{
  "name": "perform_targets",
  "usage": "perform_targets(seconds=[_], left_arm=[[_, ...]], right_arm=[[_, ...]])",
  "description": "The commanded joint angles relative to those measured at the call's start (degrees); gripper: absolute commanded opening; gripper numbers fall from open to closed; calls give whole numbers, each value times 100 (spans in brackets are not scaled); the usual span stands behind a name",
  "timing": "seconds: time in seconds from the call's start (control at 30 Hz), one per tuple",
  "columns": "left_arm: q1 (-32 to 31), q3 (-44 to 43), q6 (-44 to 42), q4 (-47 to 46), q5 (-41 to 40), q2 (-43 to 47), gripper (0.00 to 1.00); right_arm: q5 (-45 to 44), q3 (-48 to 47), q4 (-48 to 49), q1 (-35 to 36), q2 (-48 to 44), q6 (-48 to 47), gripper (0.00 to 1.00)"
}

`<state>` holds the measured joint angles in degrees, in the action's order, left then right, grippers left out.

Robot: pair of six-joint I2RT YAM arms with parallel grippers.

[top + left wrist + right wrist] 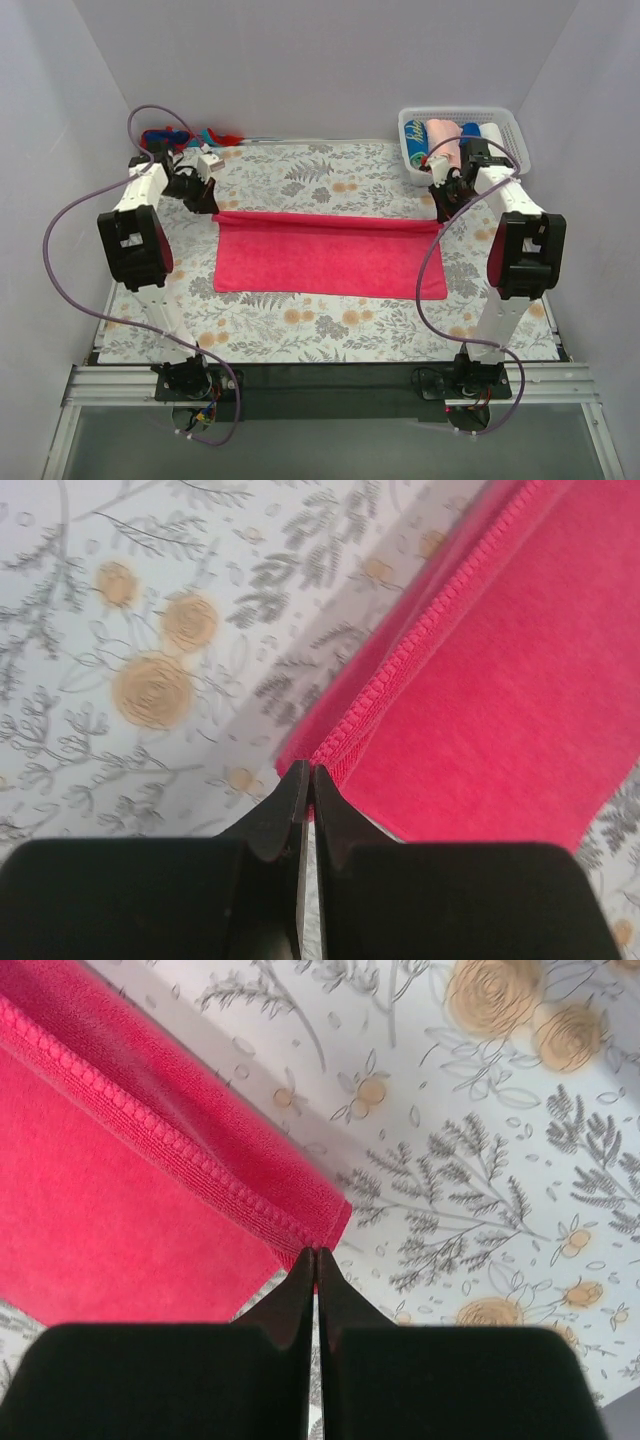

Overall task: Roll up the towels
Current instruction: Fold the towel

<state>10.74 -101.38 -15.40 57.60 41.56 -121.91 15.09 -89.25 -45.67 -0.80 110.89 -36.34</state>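
Note:
The hot-pink towel lies spread across the middle of the floral cloth, its far edge turned over in a narrow fold. My left gripper is shut on the towel's far left corner; in the left wrist view the fingertips pinch the stitched hem of the towel. My right gripper is shut on the far right corner; in the right wrist view its tips pinch the hem of the towel. The red towel with blue marks lies bunched at the far left, behind the left arm.
A white slotted basket at the far right corner holds several rolled cloths. The grey-and-orange floral table cloth covers the table. White walls close in the left, far and right sides.

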Motion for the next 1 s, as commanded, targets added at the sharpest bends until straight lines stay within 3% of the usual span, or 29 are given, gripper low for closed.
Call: perform_targets(seconds=[0.0, 0.3, 0.53, 0.8, 0.97], left_arm=[[68, 994, -1331, 347, 116, 965, 0], [279, 2710, -2994, 910, -104, 2161, 0], [279, 3248, -2820, 279, -376, 2216, 0], [262, 3503, -2679, -21, -535, 2083, 0], [270, 3222, -2714, 251, -456, 2188, 0]], right_arm=[[20, 617, -38, -61, -681, -487, 1], [-156, 2280, -47, -96, -1816, -1332, 1], [-173, 3018, 146, -87, -1799, -1376, 1], [-103, 3002, 120, -35, -1685, -1279, 1], [-147, 2747, -108, -34, -1746, -1305, 1]])
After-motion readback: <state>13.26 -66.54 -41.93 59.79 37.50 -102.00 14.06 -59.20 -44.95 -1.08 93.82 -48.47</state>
